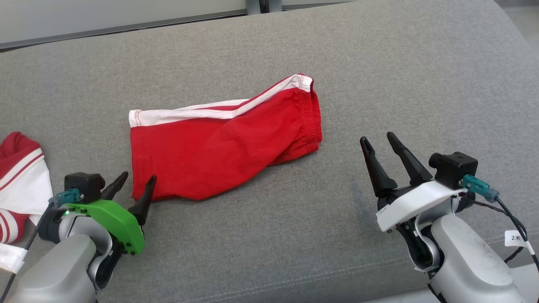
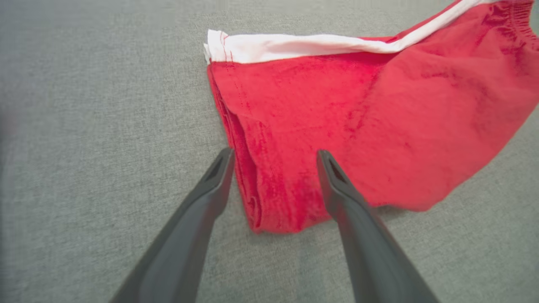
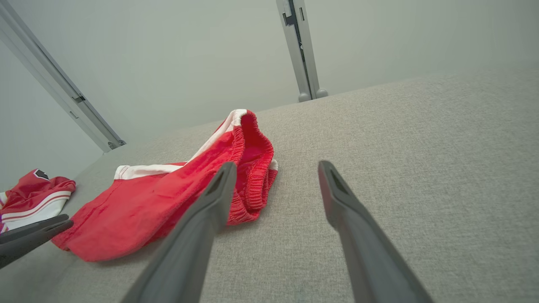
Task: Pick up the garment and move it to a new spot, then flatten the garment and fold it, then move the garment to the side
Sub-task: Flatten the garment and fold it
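Red garment (image 1: 219,147) | corner lies between spread left fingers (image 2: 206,198)

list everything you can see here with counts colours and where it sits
shorts: one, red with a white side stripe, lying rumpled mid-cushion
second garment: one, red and white, bunched at the cushion's left edge
cushion: one, grey fabric, under everything
frame posts: two, grey metal, behind the cushion
cable tag: one, white, on the right arm's cable
left fingers: two, dark, open, spread at the shorts' near left corner
right fingers: two, dark, open, over bare cushion right of the shorts
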Robot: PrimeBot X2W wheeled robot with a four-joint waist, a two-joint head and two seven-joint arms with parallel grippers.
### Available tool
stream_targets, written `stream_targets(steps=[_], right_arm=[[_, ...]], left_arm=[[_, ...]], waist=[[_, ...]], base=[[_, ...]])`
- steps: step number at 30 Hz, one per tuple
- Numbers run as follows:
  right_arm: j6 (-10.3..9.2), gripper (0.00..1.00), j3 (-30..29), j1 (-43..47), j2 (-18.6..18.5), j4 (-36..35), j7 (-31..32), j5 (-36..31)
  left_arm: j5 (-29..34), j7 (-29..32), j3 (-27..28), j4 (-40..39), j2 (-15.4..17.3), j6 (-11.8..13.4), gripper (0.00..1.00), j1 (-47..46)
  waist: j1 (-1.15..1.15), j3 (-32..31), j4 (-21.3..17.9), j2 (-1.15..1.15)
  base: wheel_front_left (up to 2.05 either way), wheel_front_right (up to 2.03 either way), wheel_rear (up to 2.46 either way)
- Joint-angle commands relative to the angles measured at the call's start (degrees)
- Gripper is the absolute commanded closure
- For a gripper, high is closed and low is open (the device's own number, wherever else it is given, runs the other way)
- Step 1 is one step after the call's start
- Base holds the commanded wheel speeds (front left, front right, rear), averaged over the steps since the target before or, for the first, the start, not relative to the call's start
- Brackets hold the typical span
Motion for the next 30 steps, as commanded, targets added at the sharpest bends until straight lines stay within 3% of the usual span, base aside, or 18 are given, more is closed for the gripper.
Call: stream_targets(steps=[1,6,13,26,30], right_arm=[[-0.03,0.0,-0.4,0.2,0.0,-0.3,-0.2,-0.4],[-0.02,0.0,-1.7,0.5,0.2,-2.8,-0.2,-2.0],[-0.02,0.0,-3.1,1.4,0.6,-4.0,-0.2,-4.4],[-0.03,0.0,-5.0,3.5,1.3,-3.0,-0.2,-5.9],[-0.02,0.0,-6.3,4.3,1.9,-1.2,-0.2,-6.6]], left_arm=[[1.5,-0.5,1.3,-0.8,0.2,1.0,0.0,1.0],[11.3,-0.7,13.3,-9.8,0.0,5.6,0.0,4.6],[28.6,-0.7,29.4,-23.5,-2.6,11.2,0.0,14.1],[41.9,-0.7,52.2,-36.2,-11.0,10.4,0.0,28.1],[46.3,-0.7,55.1,-36.9,-12.0,10.0,0.0,32.6]], waist=[[0.0,-0.1,0.1,0.0],[0.0,-0.6,0.9,0.0],[0.0,-1.7,2.2,0.0],[0.0,-4.8,3.0,0.0],[0.0,-6.1,3.0,0.0]], base=[[0.0,0.0,0.0],[0.0,0.0,0.0],[0.0,0.0,0.0],[0.0,0.0,0.0],[0.0,0.0,0.0]])
